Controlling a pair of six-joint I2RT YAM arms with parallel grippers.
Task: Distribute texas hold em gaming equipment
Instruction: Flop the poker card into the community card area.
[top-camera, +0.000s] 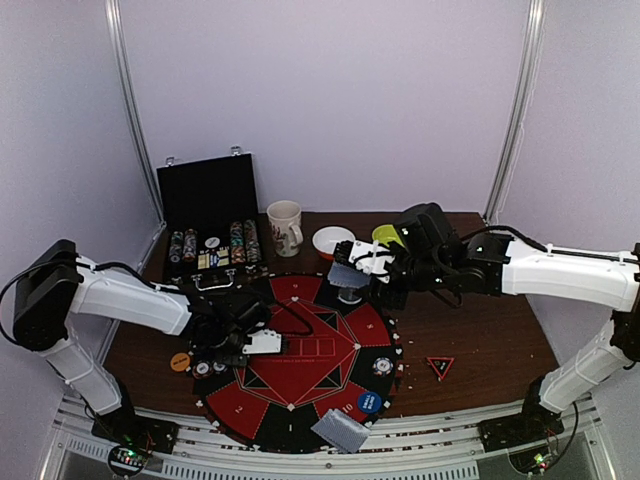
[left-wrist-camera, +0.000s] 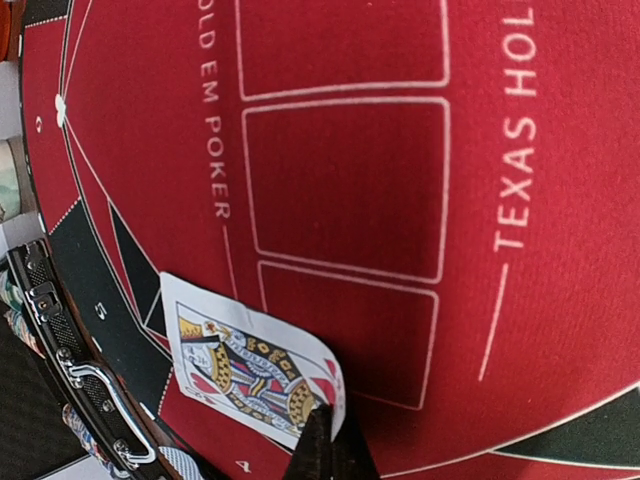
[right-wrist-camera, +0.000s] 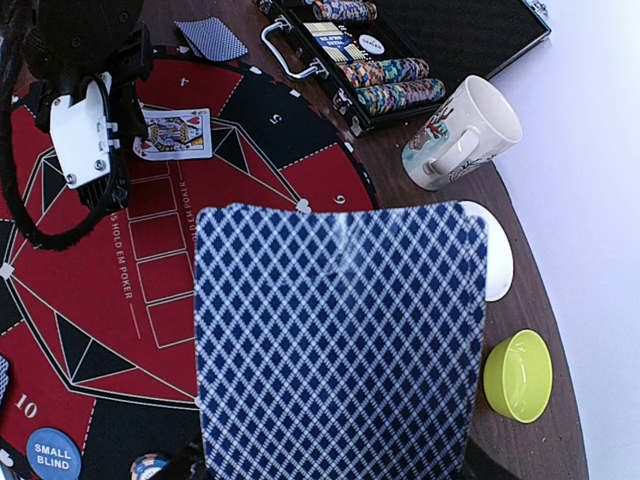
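Observation:
My left gripper is shut on a corner of a face-up court card of hearts, which lies on the round red-and-black mat by its numbered edge. In the right wrist view that card sits beside the left gripper. My right gripper holds a stack of blue-backed playing cards up over the mat's far edge; the stack hides its fingers. More face-down cards lie at the near rim. A blue disc, an orange disc, a red-black triangle and loose chips lie around.
An open black case with rows of chips stands at the back left. A mug, a white bowl and a green bowl stand behind the mat. Two chips lie under the left arm.

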